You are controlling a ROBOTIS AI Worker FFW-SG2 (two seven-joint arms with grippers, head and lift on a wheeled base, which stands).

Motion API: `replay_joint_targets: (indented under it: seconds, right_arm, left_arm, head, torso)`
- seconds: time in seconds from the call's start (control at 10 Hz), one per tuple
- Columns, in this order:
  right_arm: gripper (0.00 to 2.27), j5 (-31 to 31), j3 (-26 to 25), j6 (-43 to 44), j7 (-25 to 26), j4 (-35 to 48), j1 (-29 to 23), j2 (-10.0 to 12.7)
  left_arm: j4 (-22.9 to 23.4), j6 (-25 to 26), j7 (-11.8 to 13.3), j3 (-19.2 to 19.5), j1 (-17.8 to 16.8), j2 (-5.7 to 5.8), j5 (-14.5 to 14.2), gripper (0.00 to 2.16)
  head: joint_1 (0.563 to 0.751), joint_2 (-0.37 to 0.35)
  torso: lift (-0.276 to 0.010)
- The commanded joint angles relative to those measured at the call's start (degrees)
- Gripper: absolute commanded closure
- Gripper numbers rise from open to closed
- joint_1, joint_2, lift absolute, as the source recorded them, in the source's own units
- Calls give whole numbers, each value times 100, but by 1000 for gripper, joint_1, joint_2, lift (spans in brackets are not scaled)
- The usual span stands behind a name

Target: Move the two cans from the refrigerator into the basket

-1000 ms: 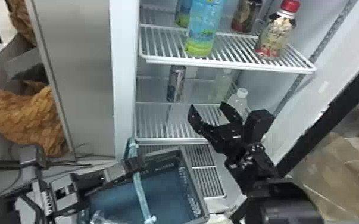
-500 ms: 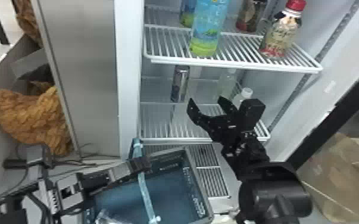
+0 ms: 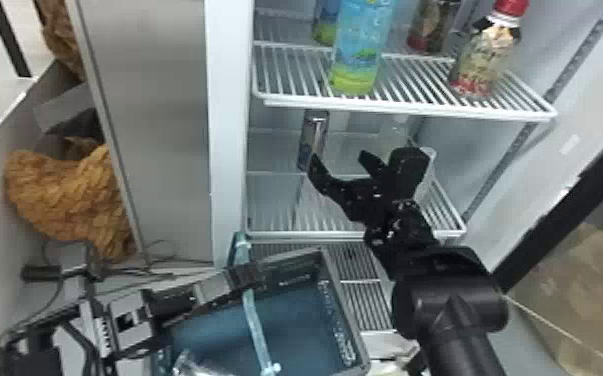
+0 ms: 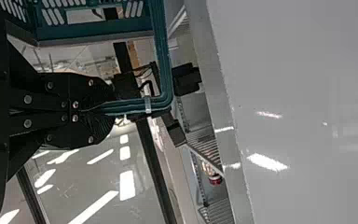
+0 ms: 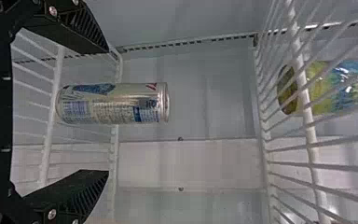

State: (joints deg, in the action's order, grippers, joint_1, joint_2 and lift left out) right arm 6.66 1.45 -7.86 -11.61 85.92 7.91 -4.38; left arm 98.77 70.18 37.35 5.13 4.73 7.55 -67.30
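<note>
Upright, upper centre in the head view, the can point(image 3: 314, 135) stood beyond the nearer right gripper point(image 3: 339, 156), slightly left of its parted, empty jaws; the left gripper point(image 4: 103, 112) clenched the basket handle point(image 4: 163, 56).

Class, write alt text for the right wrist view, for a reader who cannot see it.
A silver can stands on a wire shelf, seen between the open fingers of the right hand, which do not grip it. A yellow-green and blue bottle stands on the shelf above.
</note>
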Motion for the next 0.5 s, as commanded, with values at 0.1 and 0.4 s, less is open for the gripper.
replay_joint_targets:
  seconds: [0.1,0.4]
  right_arm:
    - [125,-118,83,-1,54,-401,334,34]
    - [125,-289,106,-1,124,-921,714,69]
  left_arm:
    - [-26,12,0,-11,5,9,0,1210]
    - [-40,12,0,-22,-9,18,-11,1210]
  head:
    - [695,-185]
    - [695,-180]
  torso:
    - [-219]
    - [-219]
